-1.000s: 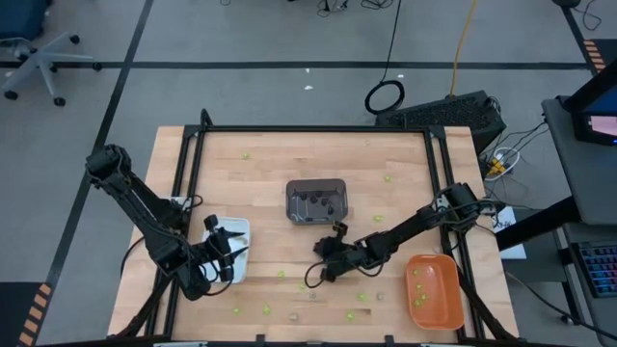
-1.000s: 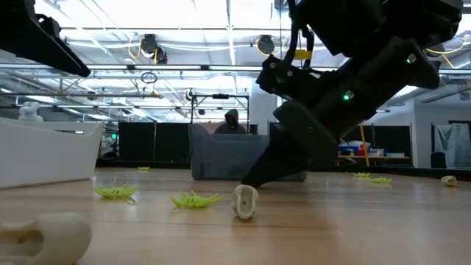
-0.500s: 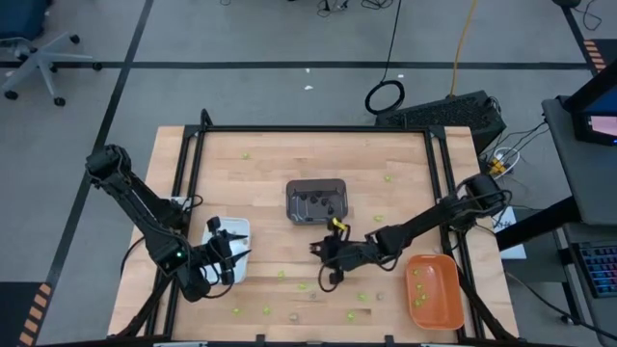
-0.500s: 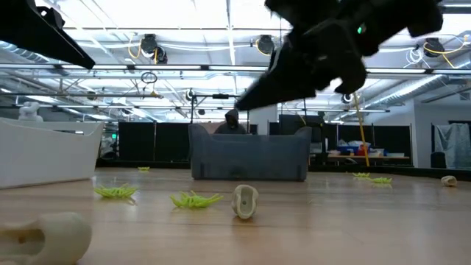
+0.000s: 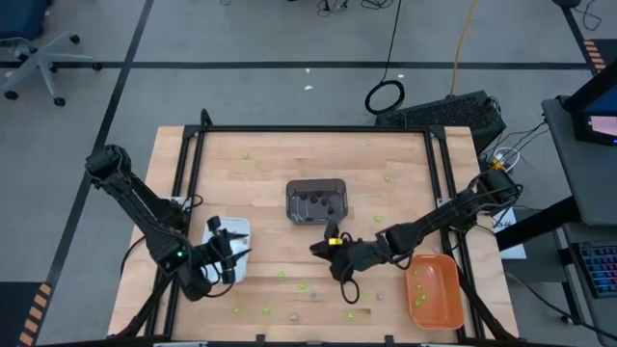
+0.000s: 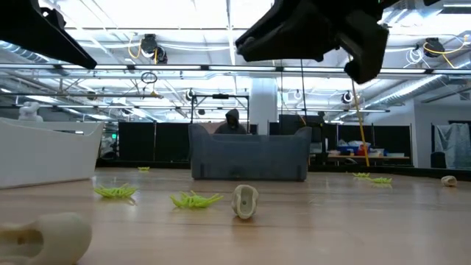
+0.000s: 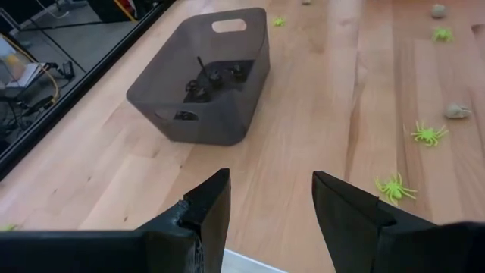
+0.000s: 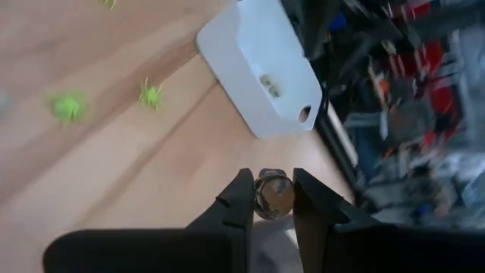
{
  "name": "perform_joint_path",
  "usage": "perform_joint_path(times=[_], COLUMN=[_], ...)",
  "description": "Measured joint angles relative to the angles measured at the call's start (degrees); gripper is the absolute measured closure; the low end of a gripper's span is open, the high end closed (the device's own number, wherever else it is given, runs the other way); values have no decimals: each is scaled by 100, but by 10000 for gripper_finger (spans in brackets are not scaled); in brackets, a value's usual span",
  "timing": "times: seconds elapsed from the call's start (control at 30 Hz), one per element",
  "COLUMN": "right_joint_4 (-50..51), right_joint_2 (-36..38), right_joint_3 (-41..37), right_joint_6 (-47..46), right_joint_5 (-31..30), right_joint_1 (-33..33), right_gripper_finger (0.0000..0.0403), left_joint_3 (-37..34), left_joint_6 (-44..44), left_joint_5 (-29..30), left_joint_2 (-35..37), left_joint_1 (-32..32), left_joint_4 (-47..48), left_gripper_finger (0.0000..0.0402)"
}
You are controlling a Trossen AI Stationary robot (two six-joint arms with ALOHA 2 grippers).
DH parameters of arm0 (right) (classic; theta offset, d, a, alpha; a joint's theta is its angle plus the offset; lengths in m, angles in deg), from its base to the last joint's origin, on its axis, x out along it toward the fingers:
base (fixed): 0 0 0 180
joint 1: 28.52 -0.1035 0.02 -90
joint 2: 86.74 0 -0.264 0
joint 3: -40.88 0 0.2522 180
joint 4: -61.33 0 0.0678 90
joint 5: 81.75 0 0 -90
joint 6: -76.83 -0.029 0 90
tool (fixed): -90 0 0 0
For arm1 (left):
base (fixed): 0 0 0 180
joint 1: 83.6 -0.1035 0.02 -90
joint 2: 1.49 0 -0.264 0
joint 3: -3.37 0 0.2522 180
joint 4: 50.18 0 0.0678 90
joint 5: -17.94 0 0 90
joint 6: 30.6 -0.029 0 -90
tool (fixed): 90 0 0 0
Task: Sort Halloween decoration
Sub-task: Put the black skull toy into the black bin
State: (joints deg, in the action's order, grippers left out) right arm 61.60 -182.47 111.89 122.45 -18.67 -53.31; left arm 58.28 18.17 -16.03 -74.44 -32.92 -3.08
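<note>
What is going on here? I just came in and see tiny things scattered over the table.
A two-armed robot is sorting small Halloween trinkets into trays. The right gripper is raised above the table, shut on a small dark trinket. The left gripper waits open beside the white tray. The grey tray holds dark pieces, the orange tray green ones, and green spiders lie loose on the wood.

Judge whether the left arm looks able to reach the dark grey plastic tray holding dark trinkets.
Probably yes: the left gripper hangs open over the white tray, and only bare wooden table lies between it and the dark grey plastic tray.
</note>
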Motion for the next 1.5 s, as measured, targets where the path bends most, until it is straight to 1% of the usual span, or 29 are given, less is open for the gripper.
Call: perform_joint_path(times=[0.1,0.2,0.4,0.57,0.63,0.73,0.87,1.0,1.1,1.33,1.5], right_joint_4=[4,-1,2,1,1,2,-2,-1,2,-173,-677], right_joint_2=[-4,-4,-4,-4,-4,-4,-4,-4,-4,-4,-4], right_joint_3=[0,0,0,0,0,0,0,0,0,0,0], right_joint_6=[733,973,1041,591,196,-662,-1992,-3462,-4375,-6025,-6664], right_joint_5=[1,-2,-2,-2,2,16,172,164,160,212,804], right_joint_1=[-7,-7,-7,-7,-7,28,82,158,262,439,547], right_gripper_finger=[361,360,360,360,360,360,360,360,360,360,360], left_joint_3=[0,0,0,0,0,0,0,0,0,0,0], left_joint_6=[0,2,4,16,17,15,-17,-210,-437,-738,-885], left_joint_5=[0,-1,-4,-11,-16,-24,-27,-24,-24,-49,-151], left_joint_2=[0,0,0,0,0,0,0,0,0,0,0], left_joint_1=[-57,-98,-178,-249,-277,-324,-434,-588,-725,-1012,-1162], left_joint_4=[0,0,0,0,-2,-6,-6,-8,-13,-10,0], left_gripper_finger=[220,220,220,220,220,220,220,220,220,220,220])
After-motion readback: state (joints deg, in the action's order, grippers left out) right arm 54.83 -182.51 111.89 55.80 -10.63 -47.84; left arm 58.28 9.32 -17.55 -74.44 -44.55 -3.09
